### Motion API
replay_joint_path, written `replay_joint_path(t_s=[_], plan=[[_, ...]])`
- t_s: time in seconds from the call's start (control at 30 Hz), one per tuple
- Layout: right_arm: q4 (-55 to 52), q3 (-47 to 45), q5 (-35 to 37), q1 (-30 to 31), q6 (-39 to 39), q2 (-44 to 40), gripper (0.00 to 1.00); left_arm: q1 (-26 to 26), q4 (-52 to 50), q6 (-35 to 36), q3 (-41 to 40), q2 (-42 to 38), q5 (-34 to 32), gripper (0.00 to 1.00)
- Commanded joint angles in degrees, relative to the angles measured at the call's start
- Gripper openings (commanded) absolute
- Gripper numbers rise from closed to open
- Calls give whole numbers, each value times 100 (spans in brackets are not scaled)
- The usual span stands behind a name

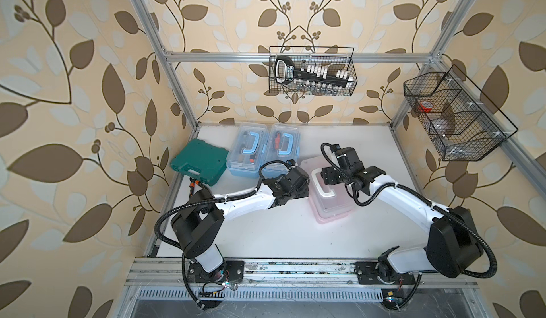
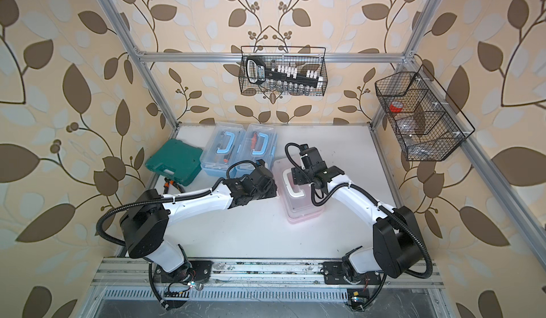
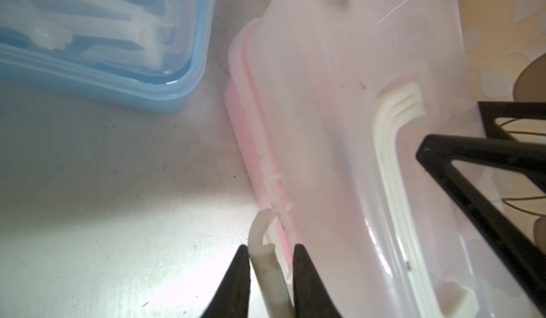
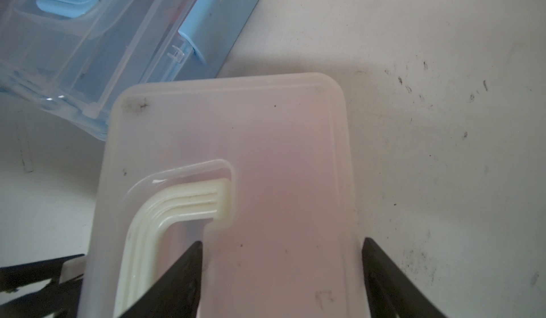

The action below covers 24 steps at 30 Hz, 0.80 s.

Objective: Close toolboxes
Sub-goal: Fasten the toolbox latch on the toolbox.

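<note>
One box left to latch, I'd say: pink toolbox (image 1: 331,210), centre frame, long axis up-frame, lid down. Its white latch (image 3: 255,233) faces frame-left, so the left arm's nearer. Your left gripper (image 3: 270,247) is parted around it. Right gripper (image 4: 282,241) gapes across the lid's right edge. Blue toolbox (image 1: 280,151) crowds upper left.

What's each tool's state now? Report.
Left tool: slightly open and opening, at the white latch of the pink toolbox.
Right tool: open, above that toolbox's lid.
</note>
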Motion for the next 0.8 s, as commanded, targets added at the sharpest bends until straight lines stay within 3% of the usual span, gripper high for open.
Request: replay_joint_path(t_s=[0.0,0.17,0.77], plan=[[-526,-180,-331,63,50,244,75,-81,342,191,273,-235,89,32],[-531,-167,-329,71,41,258,76,-81,378,199,240,-238,111,45],[-533,-141,-355,83,27,297,76,-89,799,288,59,-407,59,53]])
